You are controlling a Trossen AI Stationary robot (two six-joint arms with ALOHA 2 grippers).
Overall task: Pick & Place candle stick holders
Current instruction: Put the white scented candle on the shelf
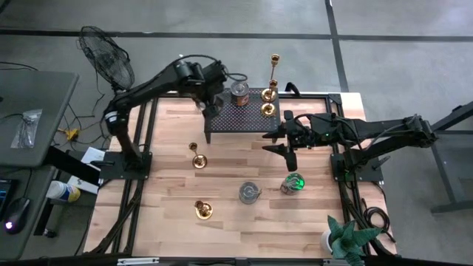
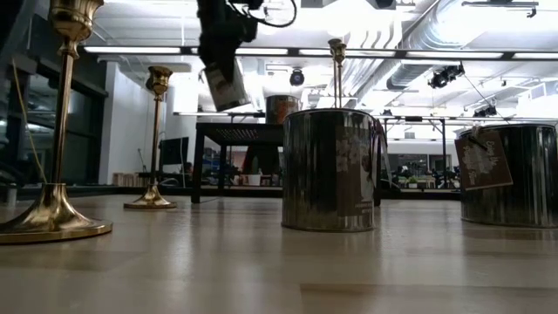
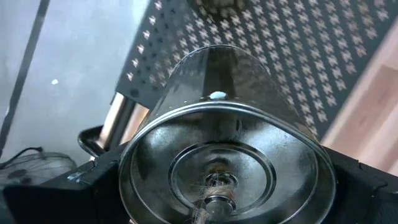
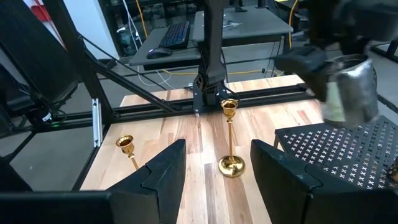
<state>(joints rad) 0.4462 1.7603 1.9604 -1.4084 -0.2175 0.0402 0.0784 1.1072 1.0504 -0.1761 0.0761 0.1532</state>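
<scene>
My left gripper (image 1: pixel 209 103) is shut on a silvery cup holder (image 3: pixel 224 155), above the left end of the black perforated stand (image 1: pixel 244 117). On the stand are another silvery cup (image 1: pixel 239 92), a short brass candlestick (image 1: pixel 269 103) and a tall slender one (image 1: pixel 275 68). Two brass candlesticks (image 1: pixel 197 157) (image 1: pixel 203 209) and two silvery cups (image 1: pixel 250 192) (image 1: pixel 294 182) stand on the wooden table. My right gripper (image 1: pixel 270 142) hangs open and empty beside the stand's right front corner. My left gripper pinches the cup's round side wall (image 3: pixel 134 168) between its two fingers (image 3: pixel 93 186), one on each side. The fingers slant down from above. The cup is lifted clear of stand and table and tilted, one round end facing the wrist.
A green potted plant (image 1: pixel 347 238) stands at the table's near right corner. A fan (image 1: pixel 103 55) and a side desk (image 1: pixel 29 111) are beyond the left edge. Bare wood lies between the stand and the near candlestick.
</scene>
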